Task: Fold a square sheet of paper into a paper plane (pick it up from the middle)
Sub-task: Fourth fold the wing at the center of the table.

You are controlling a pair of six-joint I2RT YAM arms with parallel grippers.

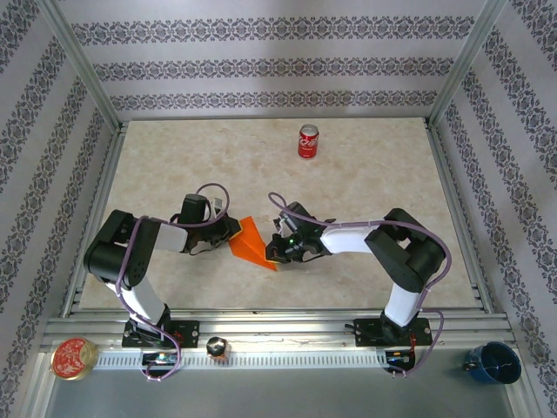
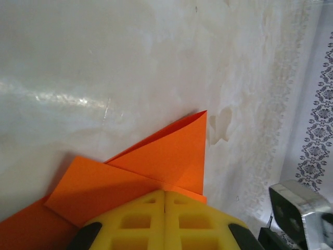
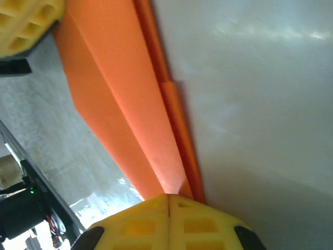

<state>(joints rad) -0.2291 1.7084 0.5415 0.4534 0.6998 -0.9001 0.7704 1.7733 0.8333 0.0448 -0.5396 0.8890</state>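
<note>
Top external: paper plane (image 1: 250, 244) flat on table (image 1: 174, 157), well nearer arm bases than can (image 1: 308, 141), slightly left of it. Left gripper (image 1: 233, 232) and right gripper (image 1: 277, 248) reach inward, elbows bent, meeting at paper's opposite ends.
Left wrist: yellow fingers (image 2: 151, 200) pressed together, pinching paper plane (image 2: 166, 156) at folded edge.
Right wrist: fingers (image 3: 156, 205) together, clamped on paper plane (image 3: 125, 104) at narrow end.

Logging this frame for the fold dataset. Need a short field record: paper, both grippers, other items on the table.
paper: orange paper, folded into a narrow pointed shape, mid-table between the arms
left: left gripper shut on the paper's left end
right: right gripper shut on its right end
can: red soda can, upright, far side of the table, apart from the paper
</note>
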